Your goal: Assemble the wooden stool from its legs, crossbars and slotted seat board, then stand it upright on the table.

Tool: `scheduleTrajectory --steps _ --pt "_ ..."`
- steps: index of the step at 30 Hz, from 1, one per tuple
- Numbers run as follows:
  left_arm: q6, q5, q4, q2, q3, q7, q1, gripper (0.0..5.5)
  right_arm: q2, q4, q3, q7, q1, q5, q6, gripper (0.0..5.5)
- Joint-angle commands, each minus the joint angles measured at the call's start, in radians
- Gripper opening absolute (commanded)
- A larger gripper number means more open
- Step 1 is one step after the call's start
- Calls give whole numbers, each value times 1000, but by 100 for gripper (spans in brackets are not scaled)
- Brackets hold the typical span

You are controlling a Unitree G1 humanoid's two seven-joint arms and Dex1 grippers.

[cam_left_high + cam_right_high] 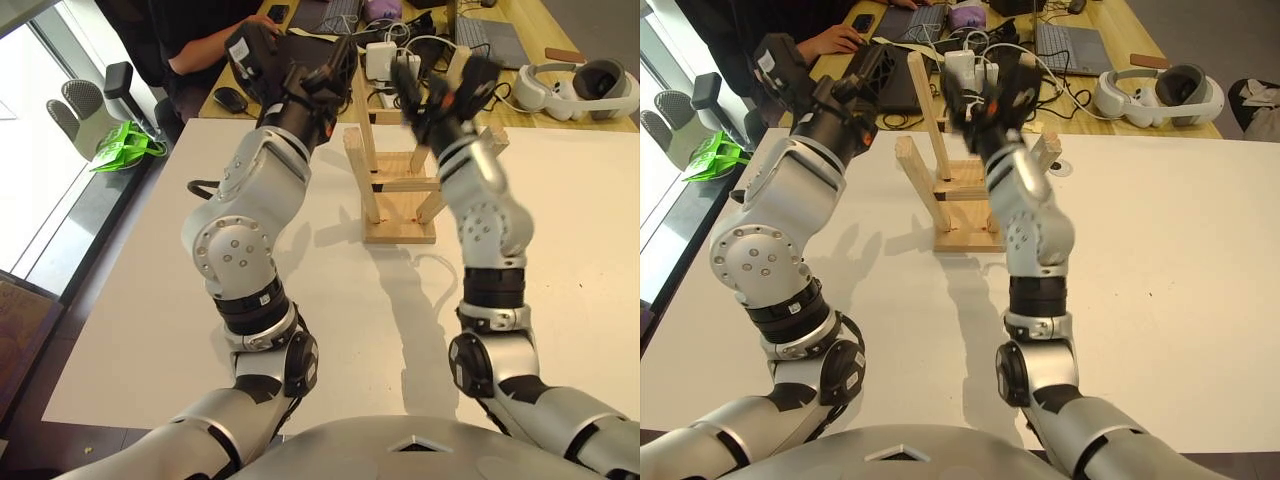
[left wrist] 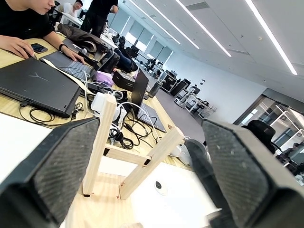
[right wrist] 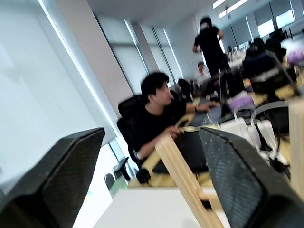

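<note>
Left gripper (image 2: 149,126): pads (image 2: 52,175) are standing wide apart, released, gripping nothing. It is hanging upper centre-left in the left eye frame, just beside the tallest leg of the stool (image 1: 405,185). Cannot tell whether it is touching the wood.
Right gripper (image 3: 152,133): fingers are likewise spread wide, holding nothing. One blurred leg is showing between them in the wrist frame. It is hovering upper centre-right in the left eye frame, over the stool's right side.
Stool position: it is sitting upside down at upper centre of the eye frames, on the table (image 1: 150,300), between the two grippers.
Seat (image 1: 400,233): is lying flat on the white tabletop, at the bottom of the stool.
Legs (image 1: 360,175): are pointing up from the seat and leaning outward.
Crossbars (image 1: 962,193): are running level between the legs, partway up.
Desk (image 1: 550,25): is butting against the table along the top edge of the frame. It is carrying a laptop (image 2: 38,85), tangled cables and a headset (image 1: 585,85) at upper right.
</note>
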Motion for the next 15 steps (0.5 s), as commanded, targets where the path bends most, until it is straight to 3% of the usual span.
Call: scheduleTrajectory --steps 1,4,7,11,15 --pt "-20 23 9 51 41 -1 -4 397 -82 -67 -120 -40 -258 129 -15 371" --pt "-22 4 15 84 53 -32 -55 397 -177 -34 -171 -37 -323 150 -9 371" --pt "-29 -40 46 107 59 -80 -170 397 -215 -66 -130 -20 -215 117 25 371" --pt "-80 -27 170 110 19 -154 -342 397 -226 -393 114 -49 225 2 114 371" --pt "-118 17 221 145 -14 -209 -419 397 -218 -586 194 -113 450 -46 166 371"
